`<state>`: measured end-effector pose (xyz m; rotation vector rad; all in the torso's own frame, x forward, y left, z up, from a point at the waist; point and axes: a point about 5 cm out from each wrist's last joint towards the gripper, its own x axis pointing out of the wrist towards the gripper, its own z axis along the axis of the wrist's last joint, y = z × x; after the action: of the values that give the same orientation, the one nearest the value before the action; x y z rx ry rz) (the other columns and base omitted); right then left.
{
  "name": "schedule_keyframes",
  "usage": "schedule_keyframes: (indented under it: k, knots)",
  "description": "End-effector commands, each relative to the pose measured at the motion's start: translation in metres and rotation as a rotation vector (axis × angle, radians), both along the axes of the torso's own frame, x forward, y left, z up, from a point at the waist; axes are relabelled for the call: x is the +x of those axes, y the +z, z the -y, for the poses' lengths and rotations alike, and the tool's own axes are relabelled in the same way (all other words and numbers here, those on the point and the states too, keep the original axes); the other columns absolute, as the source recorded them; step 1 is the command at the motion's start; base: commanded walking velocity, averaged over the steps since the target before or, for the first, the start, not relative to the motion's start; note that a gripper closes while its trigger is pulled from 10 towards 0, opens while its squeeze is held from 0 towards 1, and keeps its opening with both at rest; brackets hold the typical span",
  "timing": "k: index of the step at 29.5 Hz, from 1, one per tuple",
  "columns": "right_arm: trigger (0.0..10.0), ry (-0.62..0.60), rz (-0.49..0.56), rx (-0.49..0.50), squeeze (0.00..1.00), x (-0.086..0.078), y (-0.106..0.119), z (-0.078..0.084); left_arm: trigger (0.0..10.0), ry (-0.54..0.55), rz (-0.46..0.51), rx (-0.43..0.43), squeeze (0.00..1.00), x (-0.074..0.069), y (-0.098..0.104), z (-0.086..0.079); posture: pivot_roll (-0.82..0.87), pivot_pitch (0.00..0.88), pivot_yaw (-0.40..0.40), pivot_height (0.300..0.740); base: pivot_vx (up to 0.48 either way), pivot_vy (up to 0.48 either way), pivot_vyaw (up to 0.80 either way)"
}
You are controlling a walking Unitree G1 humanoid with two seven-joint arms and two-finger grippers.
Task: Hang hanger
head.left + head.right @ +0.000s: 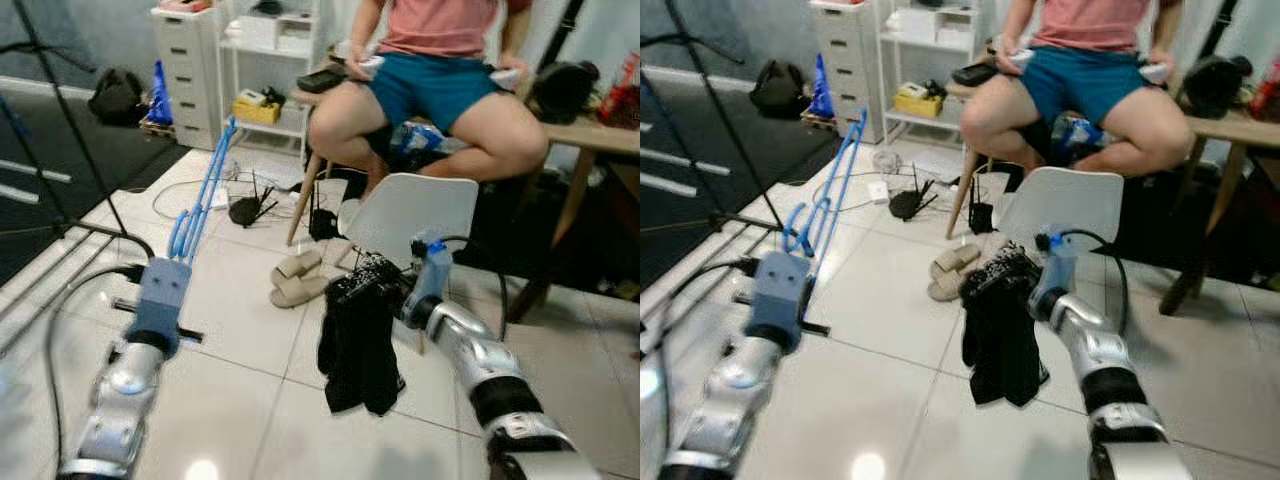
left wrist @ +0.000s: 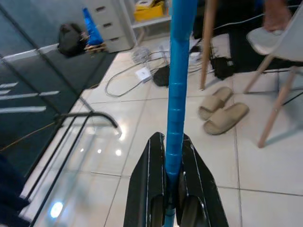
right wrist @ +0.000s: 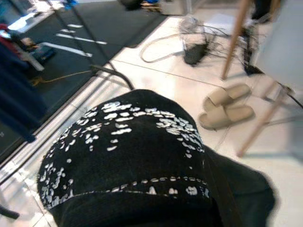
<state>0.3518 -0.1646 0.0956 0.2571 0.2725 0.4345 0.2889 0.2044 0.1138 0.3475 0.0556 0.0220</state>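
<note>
Blue plastic hanger (image 1: 203,195) was clamped in left gripper (image 2: 170,187) fingers, poking up-right over floor; light, stiff, slippery, best held low. Right gripper (image 1: 385,290) carried black garment (image 1: 358,345); finger state unclear.

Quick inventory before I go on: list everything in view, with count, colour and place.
hanger: one, blue, held up in the left gripper
garment: one, black with white flecks, draped over the right gripper
slippers: two, beige, on the tiles by the chair
chair: one, white, behind the garment
drawer unit: one, white, far left
router: one, black, on the floor among cables
rack base: one, black, left on the floor
person: one, seated, pink top, blue shorts
left gripper: shut on the hanger
right gripper: under the garment
</note>
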Motion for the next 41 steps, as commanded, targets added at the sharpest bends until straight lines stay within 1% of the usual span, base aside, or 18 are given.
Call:
schedule_keyframes:
  k: [1,9,12,15,16,17,18,19,20,23,25,30,31,32,34,35,36,41]
  knots:
    - [10.0,-0.011,0.070,-0.005,0.00,0.009,0.014,-0.002,10.0,-0.008,-0.034,0.043,0.00,0.002,-0.010,0.000,0.09,0.000,-0.067,0.740,0.000,0.000,-0.80]
    - [10.0,-0.061,0.089,-0.041,0.00,0.015,0.020,0.006,10.0,-0.014,-0.049,0.077,0.00,0.010,-0.011,-0.008,0.11,0.000,-0.080,0.740,0.000,0.000,-0.80]
    - [10.0,-0.106,0.168,-0.132,0.00,0.019,0.034,0.015,10.0,0.012,-0.014,0.152,0.00,0.008,-0.003,-0.022,0.09,0.000,-0.049,0.740,0.000,0.000,-0.80]
    - [10.0,-0.110,0.175,-0.169,0.00,0.018,0.033,0.018,10.0,0.035,-0.008,0.154,0.00,0.005,-0.003,-0.029,0.09,0.000,-0.043,0.740,0.000,0.000,-0.80]
    - [10.0,-0.108,0.173,-0.178,0.00,0.015,0.029,0.020,10.0,0.068,-0.020,0.156,0.00,0.000,-0.005,-0.043,0.08,0.000,-0.038,0.740,0.000,0.000,-0.80]
    - [10.0,-0.108,0.173,-0.178,0.00,0.015,0.029,0.020,10.0,0.068,-0.020,0.156,0.00,0.000,-0.005,-0.043,0.08,0.000,-0.038,0.740,0.000,0.000,-0.80]
    - [10.0,-0.104,0.169,-0.170,0.00,0.011,0.025,0.022,10.0,0.096,-0.022,0.138,0.00,-0.007,-0.007,-0.055,0.08,0.000,-0.039,0.740,0.000,0.000,-0.80]
    - [10.0,-0.104,0.169,-0.170,0.00,0.011,0.025,0.022,10.0,0.096,-0.022,0.138,0.00,-0.007,-0.007,-0.055,0.08,0.000,-0.039,0.740,0.000,0.000,-0.80]
    - [10.0,-0.102,0.146,-0.168,0.00,0.008,0.016,0.023,10.0,0.135,-0.029,0.099,0.00,-0.011,-0.011,-0.067,0.07,0.000,-0.043,0.740,0.000,0.000,-0.80]
    - [10.0,-0.104,0.119,-0.161,0.00,0.005,0.008,0.026,10.0,0.163,-0.043,0.058,0.00,-0.015,-0.018,-0.074,0.08,0.000,-0.061,0.740,0.000,0.000,-0.80]
    - [10.0,-0.101,0.085,-0.223,0.00,0.003,0.001,0.032,10.0,0.168,-0.062,0.026,0.00,-0.014,-0.025,-0.077,0.10,0.000,-0.100,0.740,0.000,0.000,-0.80]
    - [10.0,-0.108,0.070,-0.279,0.00,0.002,-0.002,0.041,10.0,0.130,-0.119,0.032,0.00,-0.013,-0.036,-0.074,0.10,0.000,-0.096,0.740,0.000,0.000,-0.80]
    - [10.0,-0.165,0.053,-0.271,0.00,-0.001,-0.005,0.054,10.0,0.069,-0.165,-0.015,0.00,-0.016,-0.045,-0.075,0.10,0.000,-0.063,0.740,0.000,0.000,-0.80]
    - [10.0,-0.165,0.053,-0.271,0.00,-0.001,-0.005,0.054,10.0,0.069,-0.165,-0.015,0.00,-0.016,-0.045,-0.075,0.10,0.000,-0.063,0.740,0.000,0.000,-0.80]
    - [10.0,-0.209,0.054,-0.227,0.00,-0.004,-0.005,0.063,10.0,0.043,-0.136,-0.159,0.00,-0.021,-0.043,-0.076,0.09,0.000,-0.052,0.740,0.000,0.000,-0.80]
    - [10.0,-0.209,0.054,-0.227,0.00,-0.004,-0.005,0.063,10.0,0.043,-0.136,-0.159,0.00,-0.021,-0.043,-0.076,0.09,0.000,-0.052,0.740,0.000,0.000,-0.80]
    - [10.0,-0.213,0.063,-0.213,0.00,-0.005,-0.004,0.064,10.0,0.032,-0.111,-0.207,0.00,-0.022,-0.040,-0.074,0.09,0.000,-0.043,0.740,0.000,0.000,-0.80]
    - [10.0,-0.195,0.075,-0.205,0.00,-0.006,-0.006,0.061,10.0,-0.006,-0.081,-0.214,0.00,-0.021,-0.039,-0.066,0.06,0.000,-0.055,0.740,0.000,0.000,-0.80]
